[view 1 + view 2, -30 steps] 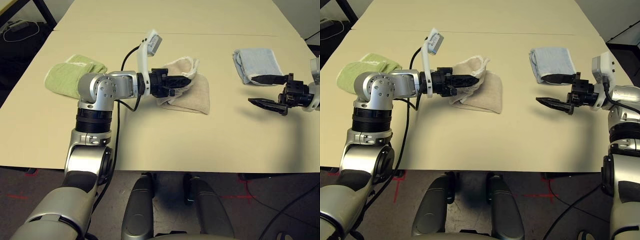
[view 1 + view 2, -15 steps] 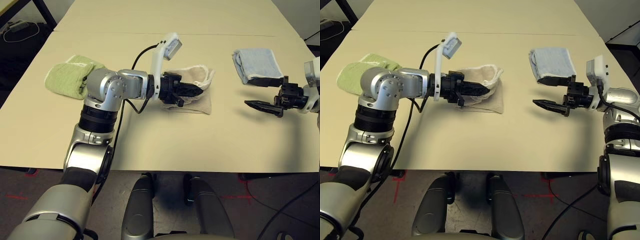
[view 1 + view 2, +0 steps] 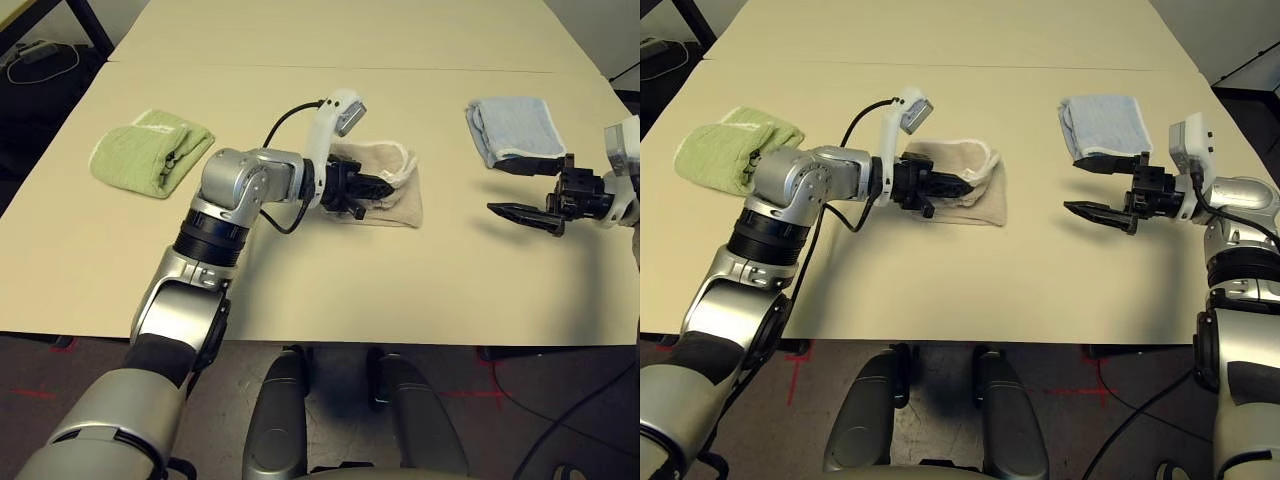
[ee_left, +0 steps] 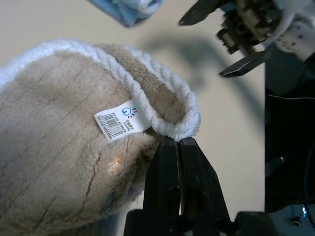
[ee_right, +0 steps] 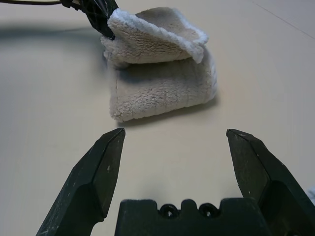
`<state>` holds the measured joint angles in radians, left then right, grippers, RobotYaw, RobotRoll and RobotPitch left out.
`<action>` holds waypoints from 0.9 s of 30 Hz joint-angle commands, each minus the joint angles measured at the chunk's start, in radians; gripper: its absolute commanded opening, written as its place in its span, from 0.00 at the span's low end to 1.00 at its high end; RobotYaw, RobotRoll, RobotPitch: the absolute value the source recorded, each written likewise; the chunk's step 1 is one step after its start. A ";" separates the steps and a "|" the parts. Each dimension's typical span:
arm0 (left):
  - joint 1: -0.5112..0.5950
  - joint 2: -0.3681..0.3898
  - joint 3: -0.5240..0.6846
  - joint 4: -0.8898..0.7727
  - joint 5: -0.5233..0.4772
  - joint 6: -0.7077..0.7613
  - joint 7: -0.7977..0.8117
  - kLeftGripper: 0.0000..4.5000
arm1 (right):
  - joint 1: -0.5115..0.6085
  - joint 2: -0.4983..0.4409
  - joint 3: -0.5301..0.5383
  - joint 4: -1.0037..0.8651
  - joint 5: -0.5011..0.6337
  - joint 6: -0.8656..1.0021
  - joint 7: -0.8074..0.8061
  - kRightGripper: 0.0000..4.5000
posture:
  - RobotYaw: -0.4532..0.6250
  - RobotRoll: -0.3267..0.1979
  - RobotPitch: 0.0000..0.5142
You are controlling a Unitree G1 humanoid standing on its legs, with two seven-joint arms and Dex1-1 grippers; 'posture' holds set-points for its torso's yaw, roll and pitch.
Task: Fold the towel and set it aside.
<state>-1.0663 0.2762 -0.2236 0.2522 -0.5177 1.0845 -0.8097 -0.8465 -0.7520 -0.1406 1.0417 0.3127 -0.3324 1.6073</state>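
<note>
The beige towel (image 3: 392,200) lies folded near the middle of the table. Its top layer, edged in white, is doubled over the lower one. My left gripper (image 4: 177,140) is shut on that white edge, just beside the small white tag (image 4: 117,120), and holds the edge low over the towel (image 3: 980,203). My right gripper (image 3: 495,187) hovers open to the towel's right, a good gap away, with nothing between its fingers. In the right wrist view the towel (image 5: 162,78) lies ahead of the open right gripper (image 5: 174,135), and the left fingers (image 5: 101,14) pinch its corner.
A folded light green towel (image 3: 150,150) lies at the far left of the table. A folded light blue towel (image 3: 515,128) lies at the back right, just behind my right gripper. Bare tabletop (image 3: 330,280) stretches in front of the towel to the near edge.
My left gripper has carried the towel's edge to the right and down, so the raised flap now lies lower over the lower layer. The right gripper has shifted slightly.
</note>
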 commanded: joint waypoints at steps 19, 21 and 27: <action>0.036 0.001 -0.192 0.110 0.240 -0.166 -0.063 0.97 | 0.004 0.007 -0.010 0.012 -0.023 -0.023 0.005 1.00 | 0.55 0.62 0.40; 0.039 0.022 -0.204 0.076 0.237 -0.150 -0.098 0.99 | 0.001 0.008 -0.010 0.015 -0.026 -0.025 0.003 1.00 | 0.55 0.62 0.40; 0.040 0.060 -0.187 -0.015 0.194 -0.074 -0.163 0.99 | -0.009 0.010 -0.009 0.026 -0.034 -0.029 -0.004 1.00 | 0.55 0.62 0.39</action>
<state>-1.0420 0.3315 -0.4076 0.2721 -0.3074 0.9770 -0.9505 -0.8544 -0.7364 -0.1412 1.0562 0.2878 -0.3502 1.6029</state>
